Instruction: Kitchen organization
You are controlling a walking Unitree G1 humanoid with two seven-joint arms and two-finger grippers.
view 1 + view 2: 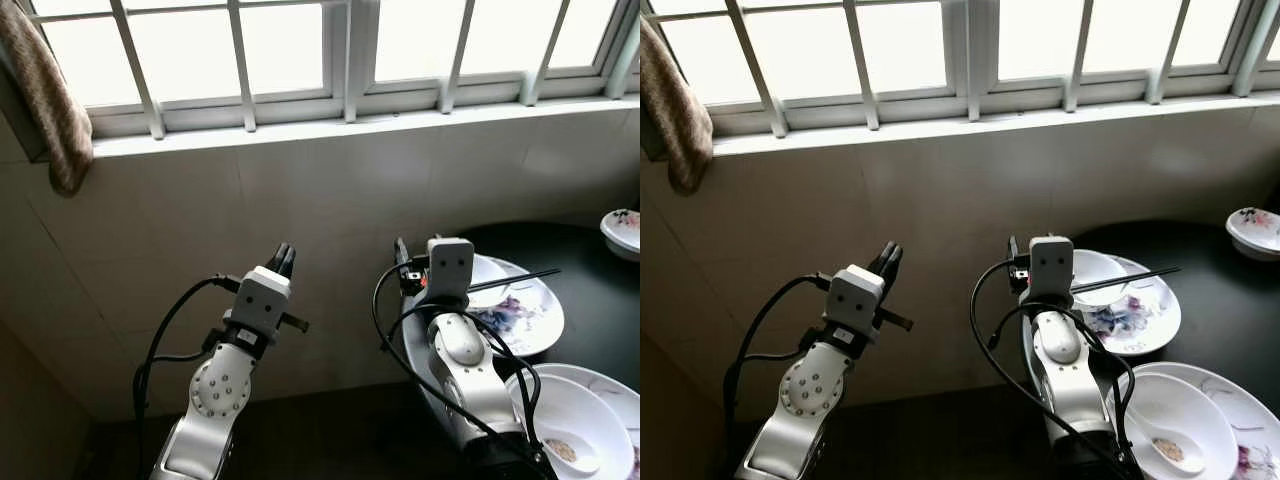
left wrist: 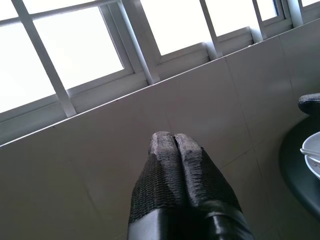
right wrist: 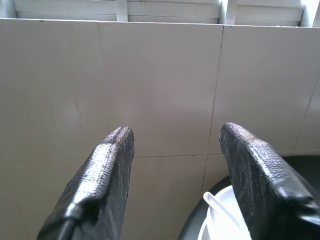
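Silver arms, black looping cables, screw-dotted joint; left tool [image 1: 283,258], right tool [image 3: 175,150]: textured black fingers.

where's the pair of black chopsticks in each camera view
Left eye view: chopsticks lie across the floral plate, right of centre.
Right eye view: same spot.
Left wrist view: cannot make them out.
Right wrist view: cannot make them out.
Shared landmark: the window sill.

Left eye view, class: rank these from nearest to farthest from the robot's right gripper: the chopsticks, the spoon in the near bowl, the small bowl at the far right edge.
Measured from the right gripper, jaws open over the table's left edge:
1. Chopsticks, just to its right, lying across the flowered plate.
2. Spoon, lower right, in the near white bowl.
3. Small bowl, far right edge of the dark table.
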